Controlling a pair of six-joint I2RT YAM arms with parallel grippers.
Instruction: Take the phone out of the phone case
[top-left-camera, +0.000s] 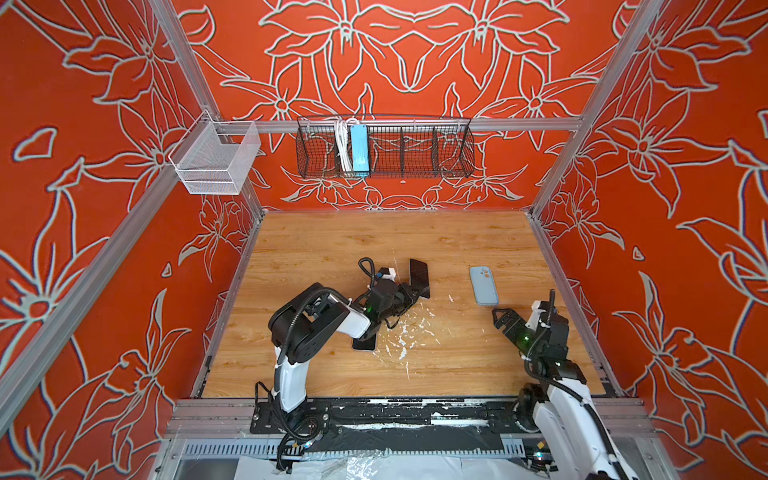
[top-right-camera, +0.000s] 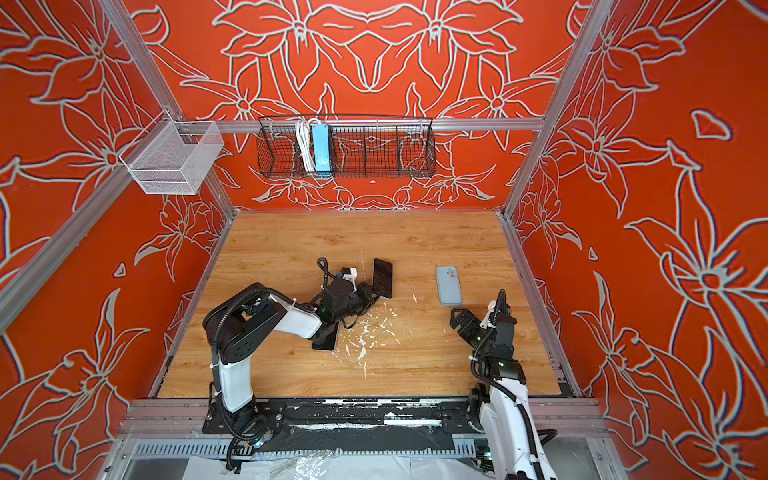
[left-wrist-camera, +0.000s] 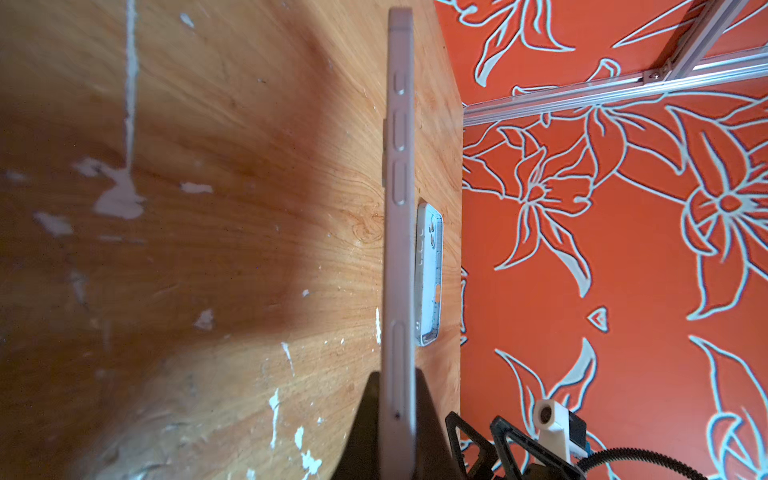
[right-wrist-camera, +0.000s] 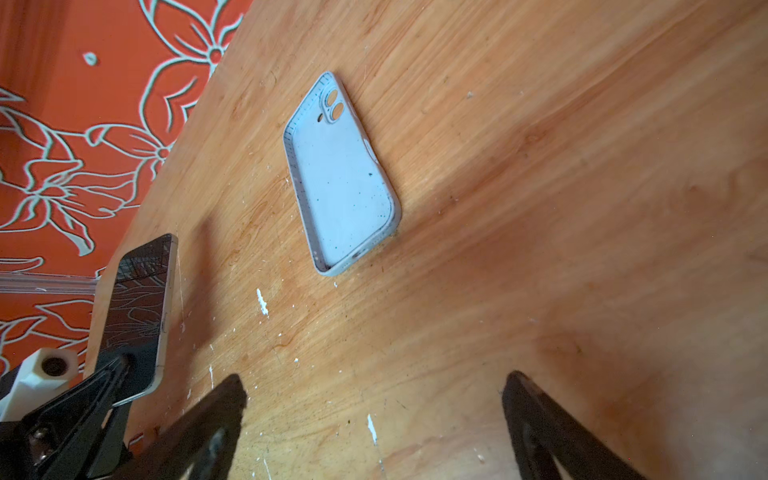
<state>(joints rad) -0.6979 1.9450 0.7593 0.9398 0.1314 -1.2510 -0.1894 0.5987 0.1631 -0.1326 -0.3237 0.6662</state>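
Left claw (top-left-camera: 412, 296) clenched on phone (top-left-camera: 419, 276) by end only, phone raised over tabletop (top-left-camera: 374, 241). Risk: short grip, phone pivots, drops. Right claw (top-left-camera: 495, 318) released beside empty case (top-left-camera: 483, 285); could nudge it.

The phone (top-left-camera: 419, 276) is left of the case (top-left-camera: 483, 285), which lies flat on the table (top-left-camera: 353, 237)
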